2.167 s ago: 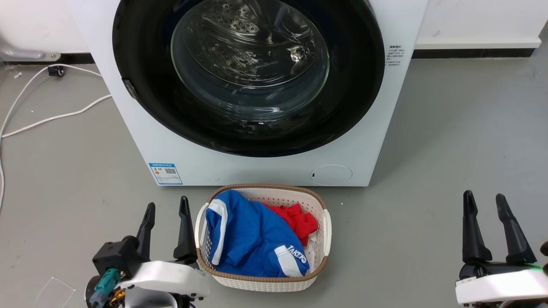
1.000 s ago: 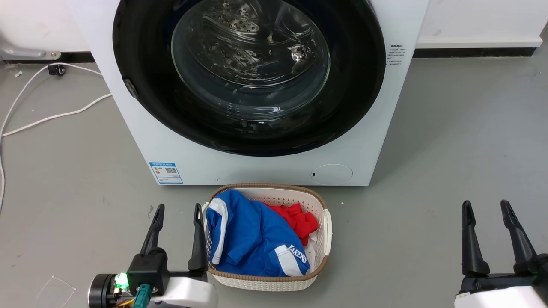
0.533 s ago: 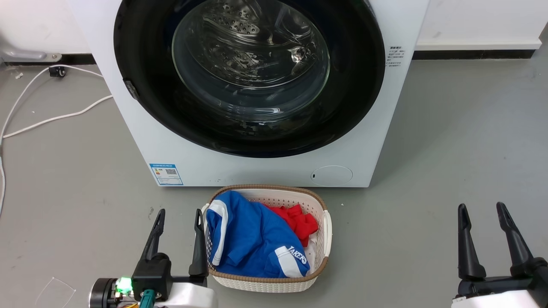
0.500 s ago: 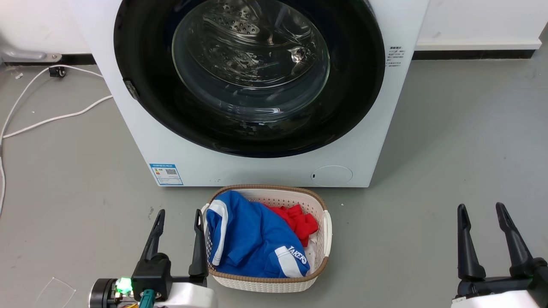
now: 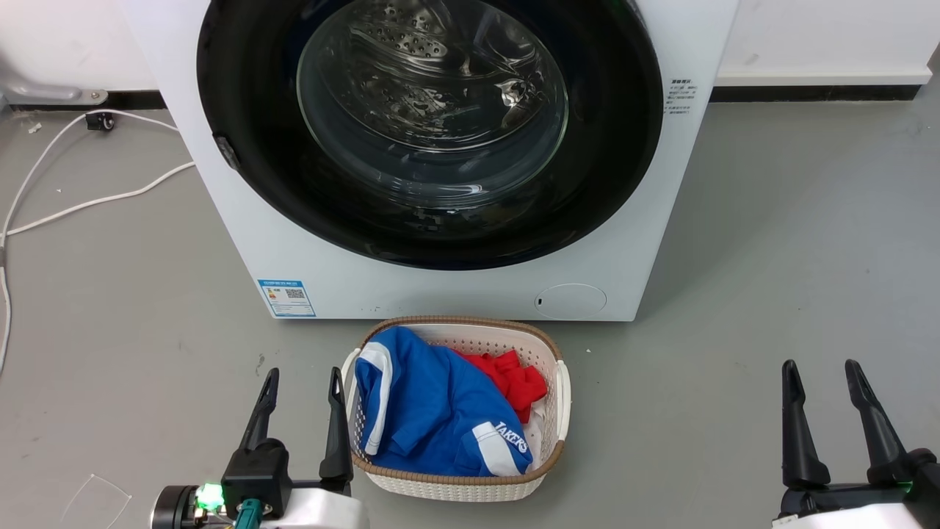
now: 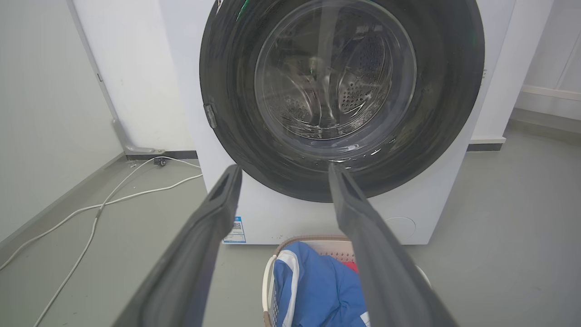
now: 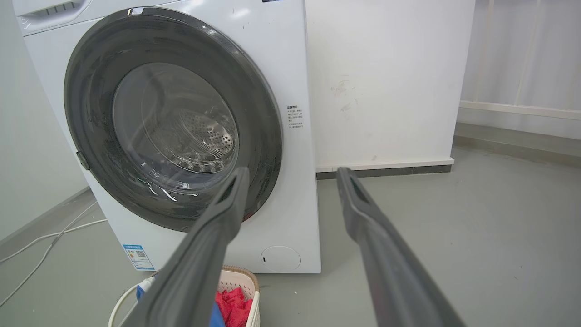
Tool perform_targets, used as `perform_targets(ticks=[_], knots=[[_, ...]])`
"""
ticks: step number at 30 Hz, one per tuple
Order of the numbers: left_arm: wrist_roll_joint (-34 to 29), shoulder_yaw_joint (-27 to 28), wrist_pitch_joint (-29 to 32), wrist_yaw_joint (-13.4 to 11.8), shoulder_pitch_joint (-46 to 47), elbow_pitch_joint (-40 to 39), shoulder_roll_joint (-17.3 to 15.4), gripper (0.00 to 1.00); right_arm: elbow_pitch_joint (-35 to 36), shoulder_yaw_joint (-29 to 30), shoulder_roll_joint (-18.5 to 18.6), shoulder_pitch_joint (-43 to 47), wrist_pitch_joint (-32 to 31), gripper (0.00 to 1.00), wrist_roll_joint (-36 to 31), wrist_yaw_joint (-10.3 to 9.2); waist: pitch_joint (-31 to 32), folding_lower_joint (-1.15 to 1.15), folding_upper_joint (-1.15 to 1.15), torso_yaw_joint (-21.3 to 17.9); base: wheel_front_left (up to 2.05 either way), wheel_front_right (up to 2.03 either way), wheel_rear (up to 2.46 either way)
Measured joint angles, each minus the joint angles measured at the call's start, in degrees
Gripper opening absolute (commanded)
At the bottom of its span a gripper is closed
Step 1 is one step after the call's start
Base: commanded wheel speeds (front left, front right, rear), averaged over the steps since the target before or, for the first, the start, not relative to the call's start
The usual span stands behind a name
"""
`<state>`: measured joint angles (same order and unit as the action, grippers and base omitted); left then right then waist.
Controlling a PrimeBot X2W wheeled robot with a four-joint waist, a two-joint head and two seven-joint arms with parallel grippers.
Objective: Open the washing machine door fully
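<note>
Door (image 5: 433, 132) sits shut on the washing machine (image 5: 440, 294); right wrist view catches its top drawer (image 7: 50, 9). Left gripper (image 5: 303, 373) and right gripper (image 5: 820, 365), both spread, have dropped nearer.

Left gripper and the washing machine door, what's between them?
In the head view, bare grey floor separates the left gripper from the washing machine door; the laundry basket sits beside it.

I count one washing machine (image 5: 440, 290) with one washing machine door (image 5: 432, 110), one blue label (image 5: 286, 297) and one round cover (image 5: 570, 300). One basket (image 5: 455, 323) holds two coloured garments, one blue garment (image 5: 433, 411) and one red garment (image 5: 514, 378). My grippers number two: left gripper (image 5: 304, 372), right gripper (image 5: 820, 363).
</note>
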<state>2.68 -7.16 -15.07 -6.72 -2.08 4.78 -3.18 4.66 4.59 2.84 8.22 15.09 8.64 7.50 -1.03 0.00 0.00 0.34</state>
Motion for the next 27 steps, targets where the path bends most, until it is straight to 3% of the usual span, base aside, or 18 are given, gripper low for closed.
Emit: perform_targets(ticks=[13,14,15,16,21,27], knots=[[-0.4,0.2,0.0,-0.1,-0.1,0.5,0.2,1.0,-0.8,-0.4,0.0,0.0,0.0,1.0,0.3,0.0,0.0,0.0,0.0,-0.1,0.0,0.0,0.0],[-0.4,0.2,0.0,-0.1,-0.1,0.5,0.2,1.0,-0.8,-0.4,0.0,0.0,0.0,0.93,0.3,0.0,0.0,0.0,0.0,-0.1,0.0,0.0,0.0],[-0.4,0.2,0.0,-0.1,-0.1,0.6,0.2,1.0,-0.9,-0.5,0.0,0.0,0.0,0.15,0.3,0.0,0.0,0.0,0.0,-0.1,0.0,0.0,0.0],[-0.4,0.3,0.0,-0.1,-0.1,0.6,0.2,1.0,-0.9,-0.4,0.0,0.0,0.0,0.0,0.2,0.0,0.0,0.0,0.0,-0.1,0.0,0.0,0.0],[-0.4,0.4,0.0,-0.1,-0.1,0.8,0.2,1.0,-0.8,-0.8,0.0,0.0,0.0,0.0,1.0,0.0,0.0,0.0,0.0,-0.2,0.0,0.0,0.0],[-0.4,0.5,0.0,0.0,-0.1,0.9,0.2,1.0,-0.8,-1.7,0.0,-0.3,0.0,0.0,17.0,0.0,0.1,0.0,0.0,-0.4,0.0,0.0,0.0]])
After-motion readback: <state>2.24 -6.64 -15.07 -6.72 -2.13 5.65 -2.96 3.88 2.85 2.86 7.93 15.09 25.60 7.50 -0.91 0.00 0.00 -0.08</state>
